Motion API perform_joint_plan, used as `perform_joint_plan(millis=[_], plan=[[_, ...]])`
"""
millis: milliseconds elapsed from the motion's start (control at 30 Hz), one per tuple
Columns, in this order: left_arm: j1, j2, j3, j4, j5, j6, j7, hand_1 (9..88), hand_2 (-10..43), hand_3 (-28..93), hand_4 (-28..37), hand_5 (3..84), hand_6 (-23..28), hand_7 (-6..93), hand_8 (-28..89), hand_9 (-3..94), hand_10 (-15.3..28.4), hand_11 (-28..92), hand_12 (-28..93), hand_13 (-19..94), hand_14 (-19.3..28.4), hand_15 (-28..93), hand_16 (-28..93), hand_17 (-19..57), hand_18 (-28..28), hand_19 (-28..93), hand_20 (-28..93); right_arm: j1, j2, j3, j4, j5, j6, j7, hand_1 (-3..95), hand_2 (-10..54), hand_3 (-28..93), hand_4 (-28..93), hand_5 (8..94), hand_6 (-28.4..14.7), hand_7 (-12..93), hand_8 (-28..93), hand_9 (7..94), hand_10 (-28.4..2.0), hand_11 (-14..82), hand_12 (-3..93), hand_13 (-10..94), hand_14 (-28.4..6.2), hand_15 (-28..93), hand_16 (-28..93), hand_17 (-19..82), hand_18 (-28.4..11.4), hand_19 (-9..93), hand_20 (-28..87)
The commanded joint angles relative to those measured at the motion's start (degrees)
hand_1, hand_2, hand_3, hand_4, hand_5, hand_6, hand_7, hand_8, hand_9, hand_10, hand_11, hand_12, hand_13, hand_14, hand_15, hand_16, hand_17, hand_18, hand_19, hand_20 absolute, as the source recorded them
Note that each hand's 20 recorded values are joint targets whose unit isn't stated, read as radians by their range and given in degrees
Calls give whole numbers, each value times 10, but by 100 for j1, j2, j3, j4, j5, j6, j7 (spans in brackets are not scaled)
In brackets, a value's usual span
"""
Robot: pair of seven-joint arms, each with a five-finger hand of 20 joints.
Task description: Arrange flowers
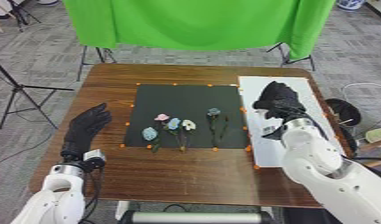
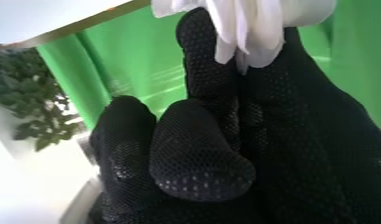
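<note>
Right hand (image 1: 279, 99), black glove, is above the white rectangular sheet (image 1: 269, 156) on the brown wooden desk (image 1: 169, 177); fingers clamped on a white soft-petalled bloom (image 2: 249, 22). Grip is high, by the petals; probably chosen to keep the glove clear of the stem, though soft petals could slip or crease. Left hand (image 1: 87, 129), black glove, is left of the dark rectangular mat (image 1: 173, 97), fingers straight and close together. On the mat: pink flower (image 1: 162, 117), pale blue flower (image 1: 174, 123), cream-white flower (image 1: 188, 125) and blue-green rounded bloom (image 1: 150, 133) grouped at left; dusty-blue flower (image 1: 214, 112) beside a slim green stem (image 1: 225, 128) at right. Spacing likely keeps stems separately pickable. Edges: small orange markers (image 1: 248, 148) border mat and sheet; sheet runs near the desk's right side, so outward travel is tight. Best room judged inward, over the mat's far half. Next, probably: lay the held bloom down, stem aligned, without brushing its neighbours.
</note>
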Motion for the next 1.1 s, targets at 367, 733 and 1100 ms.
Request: perform_joint_plan(millis=[367,733,1100], plan=[[52,-5,14,-37,42,-138,-72,230,-34,709,-278,481,1,155,-74,454,126,170,116,364,168,180,0,48,144,98,158,-200,-357,-525,-51,44,-56,-124,581,-95,642,-186,786,4,253,45,906,-86,211,358,937,-3,665,285,693,-129,932,624],[64,-48,31,-23,46,-138,-60,229,-36,712,-277,480,1,157,-74,455,126,171,116,363,168,180,0,47,145,100,158,44,-605,-825,292,17,13,-161,577,-95,642,-189,779,10,259,42,902,-98,193,350,937,-7,660,290,689,-132,932,627],[61,-88,-3,-27,57,-146,-113,230,-35,711,-278,478,1,156,-74,453,126,171,116,361,168,179,-1,46,144,101,158,57,-683,-755,218,204,-190,-40,508,-95,631,-149,751,6,249,42,871,-112,194,300,937,-11,644,303,680,-139,932,621]])
